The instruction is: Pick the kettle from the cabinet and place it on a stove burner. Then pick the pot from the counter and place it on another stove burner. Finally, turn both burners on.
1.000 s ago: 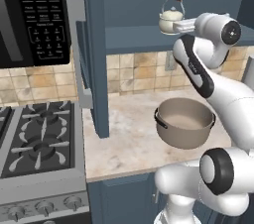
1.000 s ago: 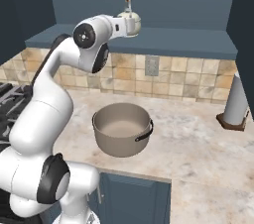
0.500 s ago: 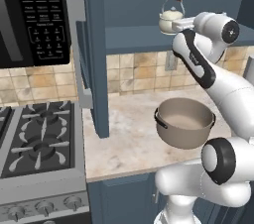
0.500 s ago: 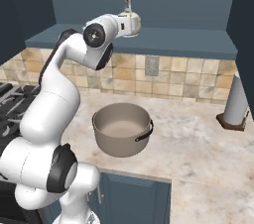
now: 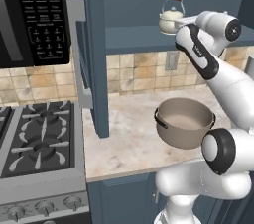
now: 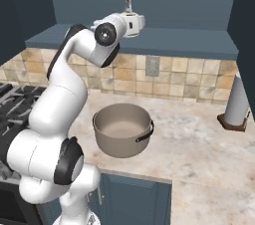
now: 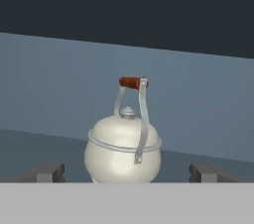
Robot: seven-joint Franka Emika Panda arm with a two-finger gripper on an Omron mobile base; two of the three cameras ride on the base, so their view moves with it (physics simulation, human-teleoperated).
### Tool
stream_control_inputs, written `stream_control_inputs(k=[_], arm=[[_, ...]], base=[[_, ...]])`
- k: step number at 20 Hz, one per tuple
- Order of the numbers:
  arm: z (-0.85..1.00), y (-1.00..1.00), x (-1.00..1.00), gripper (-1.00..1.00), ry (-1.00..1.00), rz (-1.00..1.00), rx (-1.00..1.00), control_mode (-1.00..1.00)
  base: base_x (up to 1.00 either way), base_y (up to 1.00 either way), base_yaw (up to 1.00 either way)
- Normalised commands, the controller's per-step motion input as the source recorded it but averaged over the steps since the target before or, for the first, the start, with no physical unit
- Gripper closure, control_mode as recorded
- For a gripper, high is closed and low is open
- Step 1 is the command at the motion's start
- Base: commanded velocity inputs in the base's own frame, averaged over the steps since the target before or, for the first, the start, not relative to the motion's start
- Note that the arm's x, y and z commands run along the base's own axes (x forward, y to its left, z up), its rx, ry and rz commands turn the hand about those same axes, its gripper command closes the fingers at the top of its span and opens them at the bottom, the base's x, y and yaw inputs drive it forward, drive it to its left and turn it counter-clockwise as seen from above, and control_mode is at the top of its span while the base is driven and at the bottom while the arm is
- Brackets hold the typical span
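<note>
The small cream kettle (image 7: 123, 151) with a red-brown handle bar stands upright on the shelf of the open cabinet (image 5: 139, 37). From the left base view the kettle (image 5: 171, 20) is just left of my hand. My gripper (image 7: 128, 173) is open, with one dark fingertip (image 7: 49, 172) far out on each side of the kettle's base and nothing gripped. In the right base view the gripper (image 6: 137, 20) covers most of the kettle (image 6: 128, 1). The wide taupe pot (image 5: 184, 121) (image 6: 122, 129) sits on the marbled counter (image 5: 124, 143) below. The black stove (image 5: 39, 139) lies at the left.
The open cabinet door (image 5: 94, 44) hangs edge-on between stove and pot, its grey bar handle (image 5: 79, 49) facing the stove. A black microwave (image 5: 30, 15) hangs above the stove and silver knobs (image 5: 44, 207) line its front. A grey cylinder (image 6: 236, 104) stands at the counter's right.
The arm's upper links have swung closer to the shelf, bringing the hand nearer the kettle. The jaws stay open, and the kettle and pot have not moved.
</note>
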Motion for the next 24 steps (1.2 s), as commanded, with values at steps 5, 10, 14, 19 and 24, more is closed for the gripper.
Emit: stream_control_inputs(k=[5,10,14,19,24], arm=[[0.07,-0.08,0.17,-1.0,0.0,0.0,0.0,-1.0],[0.1,-0.06,0.18,-1.0,0.0,0.0,0.0,-1.0],[0.05,-0.04,0.2,-1.0,0.0,0.0,0.0,-1.0],[0.03,-0.01,0.22,-1.0,0.0,0.0,0.0,-1.0],[0.0,-0.01,0.26,-1.0,0.0,0.0,0.0,-1.0]], base=[[0.0,0.0,0.0],[0.0,0.0,0.0],[0.0,0.0,0.0],[0.0,0.0,0.0],[0.0,0.0,0.0]])
